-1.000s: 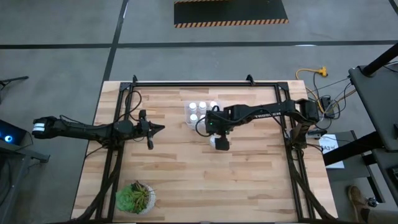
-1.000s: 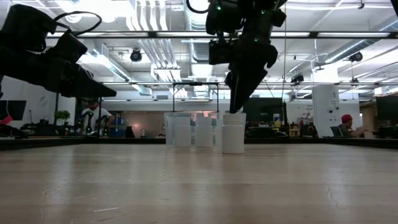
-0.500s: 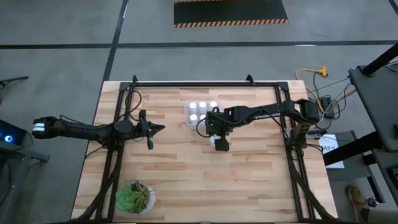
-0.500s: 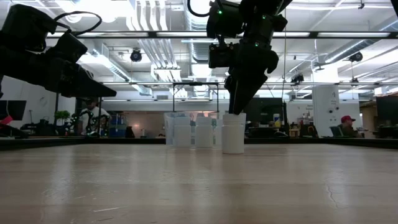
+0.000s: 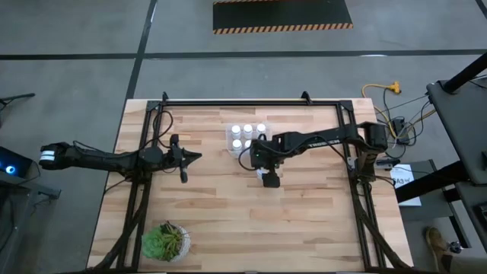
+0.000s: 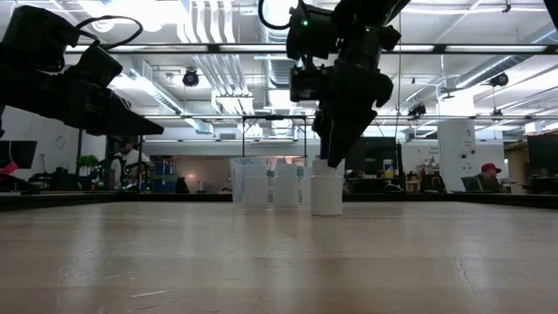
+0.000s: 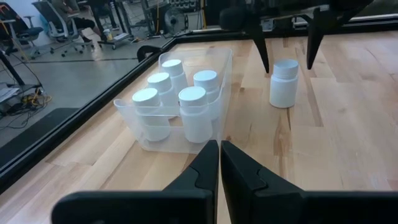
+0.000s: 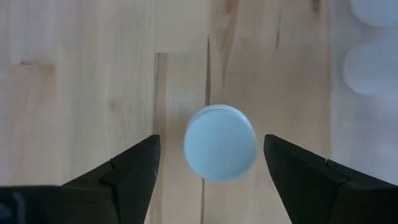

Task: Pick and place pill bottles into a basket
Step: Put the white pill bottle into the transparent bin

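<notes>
Since the earlier frame the right gripper [image 5: 270,180] has been lowered, jaws wide, around the lone pill bottle [image 7: 285,83], standing just beside the basket [image 7: 221,74] on its near side. Light, rigid and probably slick, it is best gripped below the cap. The left gripper [image 7: 219,163] waits shut.

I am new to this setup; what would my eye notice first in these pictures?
The right gripper hangs open over one lone pill bottle standing on the table, its fingers on either side of the cap. Beside it, the clear basket holds five bottles. The left gripper waits shut, away to the left.
</notes>
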Action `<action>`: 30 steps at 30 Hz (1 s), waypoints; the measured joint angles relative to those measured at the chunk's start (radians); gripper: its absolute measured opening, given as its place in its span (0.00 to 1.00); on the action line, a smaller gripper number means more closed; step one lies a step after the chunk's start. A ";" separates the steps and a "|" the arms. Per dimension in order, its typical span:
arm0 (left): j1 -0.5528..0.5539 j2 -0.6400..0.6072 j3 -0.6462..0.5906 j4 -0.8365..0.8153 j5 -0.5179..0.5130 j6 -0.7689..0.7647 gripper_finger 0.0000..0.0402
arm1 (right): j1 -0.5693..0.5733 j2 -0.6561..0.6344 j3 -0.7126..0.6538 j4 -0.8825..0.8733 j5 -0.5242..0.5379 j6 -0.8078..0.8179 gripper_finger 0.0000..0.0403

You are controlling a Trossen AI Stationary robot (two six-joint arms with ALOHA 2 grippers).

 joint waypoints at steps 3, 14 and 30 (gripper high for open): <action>0.000 0.001 0.000 0.000 0.000 0.000 0.00 | 0.001 0.014 0.000 0.004 0.000 -0.002 0.67; 0.000 0.000 0.000 0.000 0.000 0.000 0.00 | 0.000 0.016 0.006 0.015 0.001 -0.013 0.64; 0.000 0.000 0.000 0.000 0.000 0.000 0.00 | 0.000 0.014 0.007 0.031 0.020 -0.023 0.35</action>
